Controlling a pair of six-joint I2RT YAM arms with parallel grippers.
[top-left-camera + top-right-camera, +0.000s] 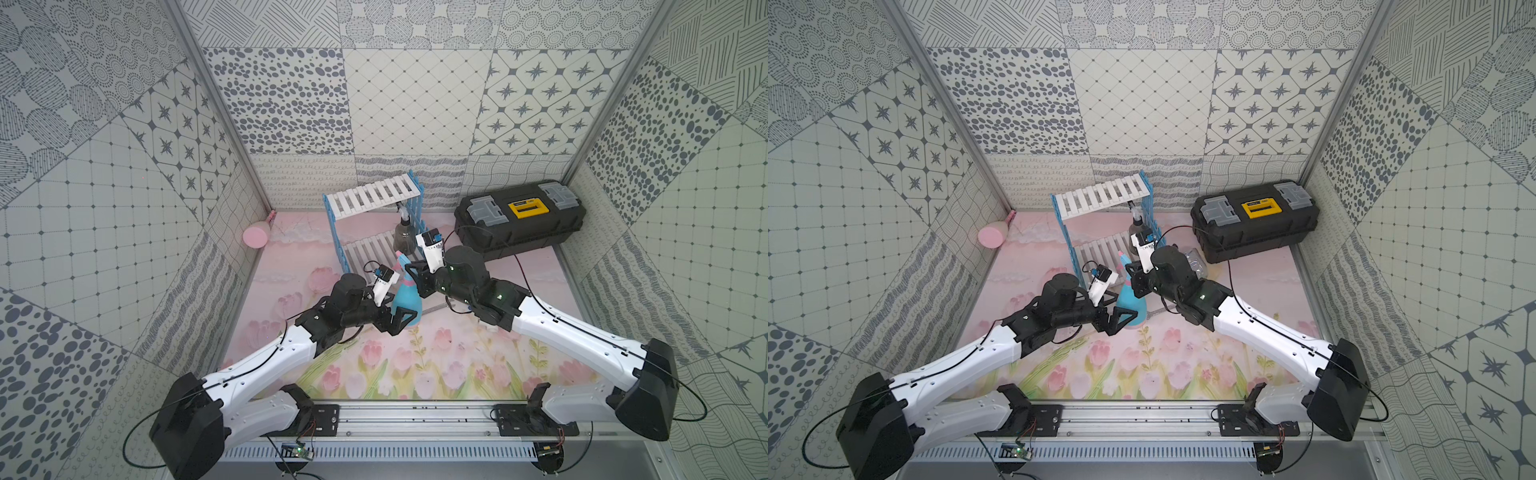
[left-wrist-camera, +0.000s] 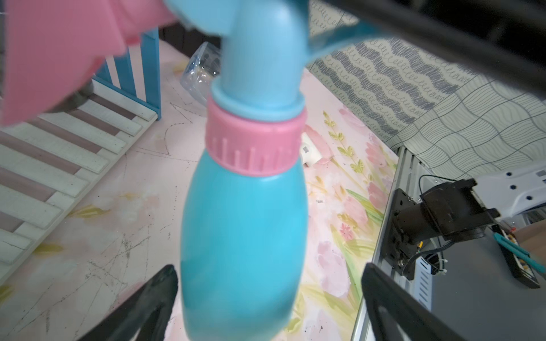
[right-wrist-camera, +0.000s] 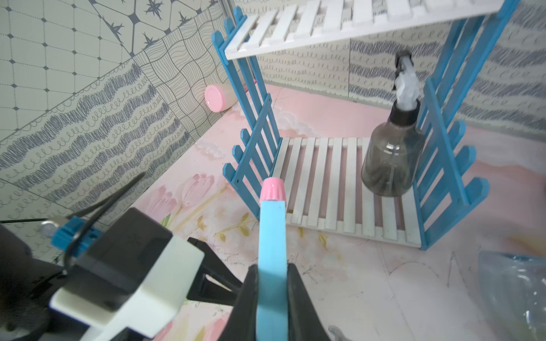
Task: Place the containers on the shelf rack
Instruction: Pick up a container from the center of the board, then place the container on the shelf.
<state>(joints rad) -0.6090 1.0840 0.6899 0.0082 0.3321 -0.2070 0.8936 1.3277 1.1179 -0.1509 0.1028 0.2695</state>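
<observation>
The teal bottle (image 1: pixel 406 305) is seen upright at the middle of the bench (image 1: pixel 457 365), its long axis vertical and its pink-tipped nozzle (image 3: pixel 273 189) aimed far, toward the rack (image 1: pixel 374 199); whether its base rests on the bench or hangs just above cannot be told. Its spray head is pinched by the right claw (image 3: pixel 271 283), whose jaws are closed narrow on the blue head; the left claw (image 2: pixel 266 270) is spread wide about the lower body, a finger on either side, with a gap shown at each in the left wrist view, so no grip is judged there; the bottle is thus held by the right arm alone, and the placing is judged to fall to it. The rack stands just far of the bottle; the lower shelf (image 3: pixel 325 177) lies straight ahead of the nozzle, its left part bare, its right end taken by the dark bottle (image 3: pixel 393 159), upright; a move far and slightly left is judged to be called for, with the head kept under the top shelf. A pink bottle (image 1: pixel 255 237) lies on its side by the far-left wall; a clear bottle (image 1: pixel 1196 259) lies near the toolbox (image 1: pixel 519 216), at the far right.
</observation>
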